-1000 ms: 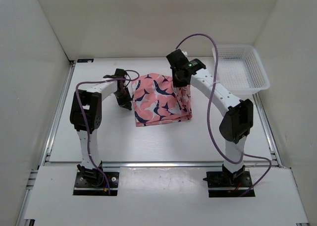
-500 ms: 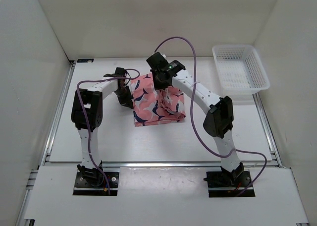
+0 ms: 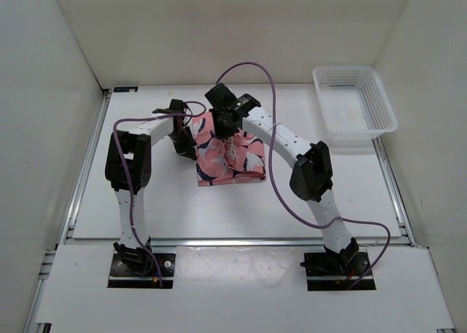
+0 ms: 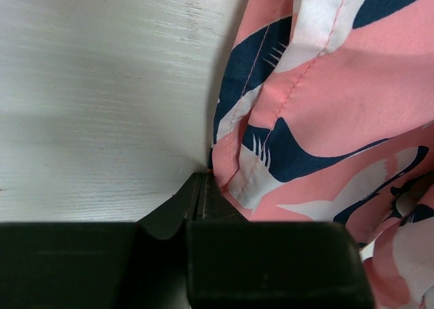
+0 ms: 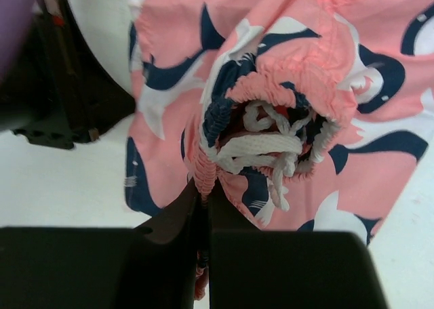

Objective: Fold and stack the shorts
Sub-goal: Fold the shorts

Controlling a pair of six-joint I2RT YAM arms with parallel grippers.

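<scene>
Roughly at the middle of the white table (image 3: pixel 146 201), the shorts (image 3: pixel 232 160) lie in a partly folded heap, salmon-pink cloth with navy-and-white sharks. Their near portion is flat on the surface and their far portion is gathered upward. The right gripper (image 3: pixel 225 128) hangs over that far portion with its arm arched across from the right. In the right wrist view its fingers are pressed together on the bunched elastic waistband (image 5: pixel 285 78). The white drawstring (image 5: pixel 261 146) sits in a loose tangle inside the gathered opening, and the rest of the fabric drapes below.

The left gripper (image 3: pixel 184 144) sits low at the left edge of the shorts. In the left wrist view its fingers are closed against each other (only a thin seam shows between them). Their tips touch the stitched hem where the cloth meets the table. Whether any of the hem is actually nipped between them I cannot tell.

A white mesh basket (image 3: pixel 343 69) stands at the far right corner, well apart from the shorts.
</scene>
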